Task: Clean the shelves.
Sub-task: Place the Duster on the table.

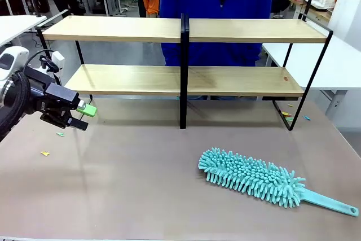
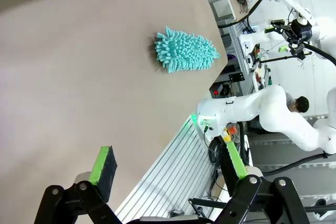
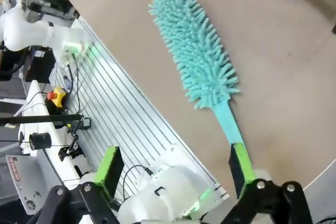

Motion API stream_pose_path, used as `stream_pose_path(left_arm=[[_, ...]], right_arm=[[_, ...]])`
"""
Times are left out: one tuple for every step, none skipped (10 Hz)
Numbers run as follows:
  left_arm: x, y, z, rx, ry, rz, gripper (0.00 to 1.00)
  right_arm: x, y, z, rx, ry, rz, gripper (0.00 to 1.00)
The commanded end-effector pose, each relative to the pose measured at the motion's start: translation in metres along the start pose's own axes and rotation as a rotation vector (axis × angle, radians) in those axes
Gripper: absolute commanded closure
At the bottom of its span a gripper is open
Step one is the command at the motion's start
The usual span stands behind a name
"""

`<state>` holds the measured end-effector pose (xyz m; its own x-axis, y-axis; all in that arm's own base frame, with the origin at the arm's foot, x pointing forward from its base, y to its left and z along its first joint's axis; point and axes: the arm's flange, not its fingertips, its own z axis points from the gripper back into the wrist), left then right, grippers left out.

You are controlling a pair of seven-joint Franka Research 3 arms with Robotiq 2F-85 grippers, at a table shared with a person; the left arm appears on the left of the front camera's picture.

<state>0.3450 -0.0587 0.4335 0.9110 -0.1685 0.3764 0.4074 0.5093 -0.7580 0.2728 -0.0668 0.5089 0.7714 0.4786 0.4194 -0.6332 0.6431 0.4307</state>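
Grey-brown tabletop (image 1: 141, 184) w/ teal duster (image 1: 254, 178), shelves (image 1: 183, 80) behind; both fingers spread, prob. empty.

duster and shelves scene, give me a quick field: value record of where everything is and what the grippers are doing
shelves: two-tier wood rack at the table's far side, both boards bare
duster: teal, lying flat on the table in front of the shelves, toward the robot's right, handle pointing right
left gripper: open, holding nothing, above the table's left side
right gripper: open, holding nothing, near the duster's handle end
person: blue top, standing behind the shelves
scraps: small bits on the table
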Motion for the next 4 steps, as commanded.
stream_pose_path(left_arm=[[0.0007,0.0,-0.0006,-0.013,-0.003,-0.01,0.0],[0.0007,0.0,-0.0006,-0.013,-0.003,-0.01,0.0],[0.0007,0.0,-0.0006,-0.013,-0.003,-0.01,0.0],[0.0007,0.0,-0.0006,-0.013,-0.003,-0.01,0.0]], right_arm=[[-0.0016,-0.0024,-0.0007,-0.016,0.01,0.01,0.0],[-0.0016,-0.0024,-0.0007,-0.016,0.01,0.01,0.0],[-0.0016,-0.0024,-0.0007,-0.016,0.01,0.01,0.0],[-0.0016,-0.0024,-0.0007,-0.016,0.01,0.01,0.0]])
